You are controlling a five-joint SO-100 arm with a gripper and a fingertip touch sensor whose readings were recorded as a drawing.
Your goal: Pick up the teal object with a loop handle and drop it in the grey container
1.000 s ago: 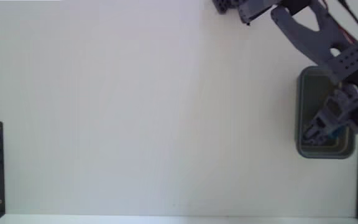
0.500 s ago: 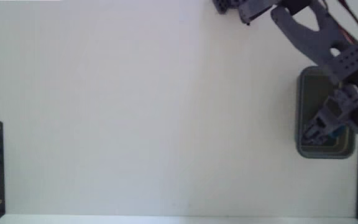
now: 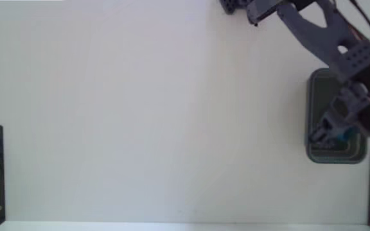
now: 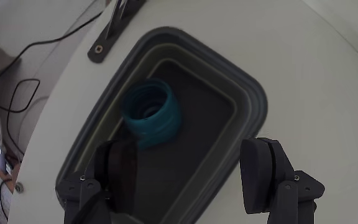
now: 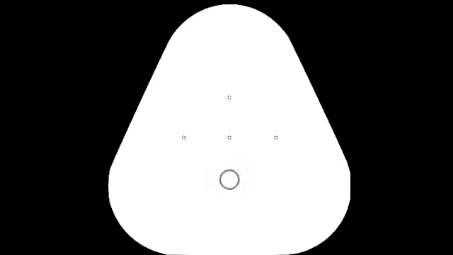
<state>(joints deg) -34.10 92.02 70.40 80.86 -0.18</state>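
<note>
In the wrist view the gripper (image 4: 194, 177) is hanging over the grey container (image 4: 257, 99) with its two dark fingers (image 4: 263, 174) standing wide apart and nothing between them; the jaws are spread across most of the tub's width, one finger showing at the lower left and the other at the lower right of that view. Below and beyond the fingers, the teal object with a loop handle (image 4: 152, 115) is standing inside the tub, upright against the wall nearer the table edge, its round open end facing up; the loop handle cannot be made out. The tub is sitting on the white table (image 4: 328, 74) close to its rounded edge, where a black metal bracket (image 4: 114, 28) is fixed, and black cables (image 4: 42, 43) are trailing on the floor past it. In the fixed view the gripper (image 3: 323, 133) is reaching down over the grey container (image 3: 313, 86) at the right side of the table (image 3: 140, 115), a speck of teal (image 3: 347, 135) showing beside it, with the grey arm (image 3: 320, 32) slanting in from the top edge
</note>
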